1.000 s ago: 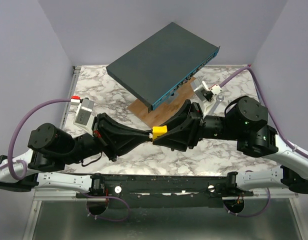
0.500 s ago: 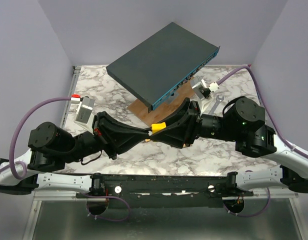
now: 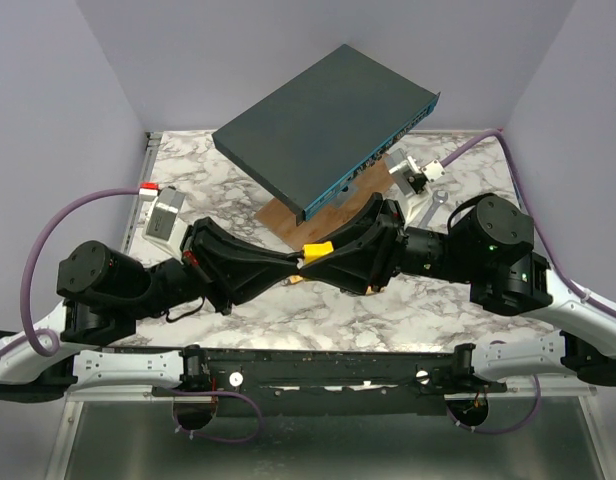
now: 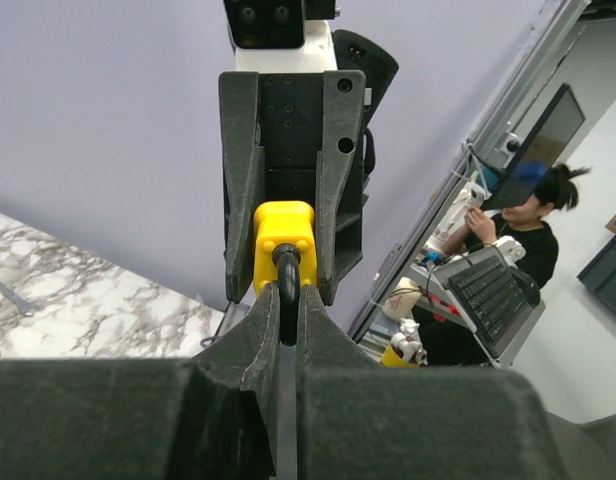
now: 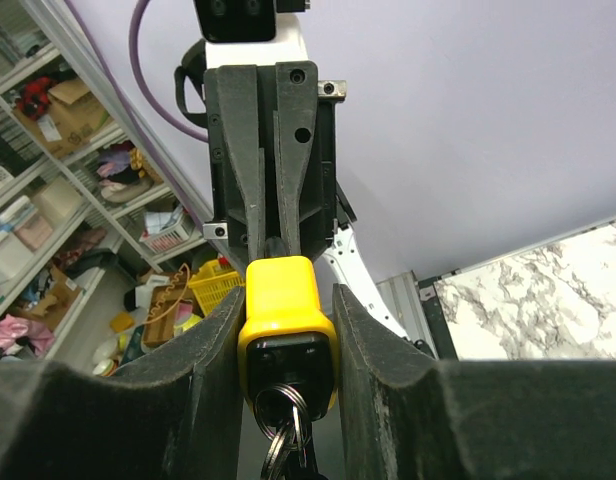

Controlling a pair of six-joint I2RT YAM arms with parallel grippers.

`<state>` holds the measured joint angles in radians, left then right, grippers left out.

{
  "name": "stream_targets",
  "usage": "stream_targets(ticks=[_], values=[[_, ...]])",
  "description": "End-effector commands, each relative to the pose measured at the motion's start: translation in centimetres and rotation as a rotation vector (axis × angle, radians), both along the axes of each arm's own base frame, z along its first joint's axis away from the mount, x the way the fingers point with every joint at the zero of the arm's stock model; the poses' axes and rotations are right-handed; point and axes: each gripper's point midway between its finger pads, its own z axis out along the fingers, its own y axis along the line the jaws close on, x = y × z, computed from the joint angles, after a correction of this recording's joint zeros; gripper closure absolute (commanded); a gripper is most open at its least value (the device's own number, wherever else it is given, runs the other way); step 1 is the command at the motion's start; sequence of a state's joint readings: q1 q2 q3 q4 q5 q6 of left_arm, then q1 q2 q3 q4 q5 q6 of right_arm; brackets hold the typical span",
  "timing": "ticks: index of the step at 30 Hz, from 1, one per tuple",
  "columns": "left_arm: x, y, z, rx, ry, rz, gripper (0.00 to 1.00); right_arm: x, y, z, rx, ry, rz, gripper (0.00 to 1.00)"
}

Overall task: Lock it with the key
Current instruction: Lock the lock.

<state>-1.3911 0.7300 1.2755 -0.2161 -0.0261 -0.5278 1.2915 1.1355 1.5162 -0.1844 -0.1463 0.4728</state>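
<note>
Right pincer (image 5: pixel 286 300) clamps the yellow padlock (image 5: pixel 285 335) by its flanks, above the middle of the desk (image 3: pixel 218 180) — a key ring (image 5: pixel 279 430) hangs at the lock's end nearest that wrist. Left pincer (image 4: pixel 287 305) meets it tip to tip, jaws narrowed onto the black shackle (image 4: pixel 286 268), so the lock bridges the two arms. Beyond them a wooden board (image 3: pixel 283 215) lies on the marble — a dark flat box (image 3: pixel 323 115) rests tilted over it toward the far edge.

One padlock (image 3: pixel 317 249), one keyring (image 5: pixel 282 432), two claws (image 4: pixel 287 318) (image 5: pixel 286 325)
</note>
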Motion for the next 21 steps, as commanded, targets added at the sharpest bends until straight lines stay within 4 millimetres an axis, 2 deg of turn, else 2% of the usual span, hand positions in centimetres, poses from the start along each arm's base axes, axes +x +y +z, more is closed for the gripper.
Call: stream_targets(ticks=[1, 8, 13, 21], values=[[-4.9, -8.1, -11.2, 0.348, 0.103, -0.355, 1.0, 5.8, 5.4, -10.1, -0.247, 0.062, -0.221, 0.99], [-4.6, -8.4, -12.8, 0.403, 0.148, -0.365, 1.0, 6.8, 5.3, -9.3, -0.237, 0.053, -0.274, 0.99], [-4.5, -8.4, -15.3, 0.49, 0.18, -0.36, 1.0, 7.3, 5.5, -9.0, -0.234, 0.055, -0.299, 0.99], [-4.2, -8.0, -18.9, 0.603, 0.207, -0.352, 1.0, 7.6, 6.1, -10.1, -0.253, 0.085, -0.308, 0.99]])
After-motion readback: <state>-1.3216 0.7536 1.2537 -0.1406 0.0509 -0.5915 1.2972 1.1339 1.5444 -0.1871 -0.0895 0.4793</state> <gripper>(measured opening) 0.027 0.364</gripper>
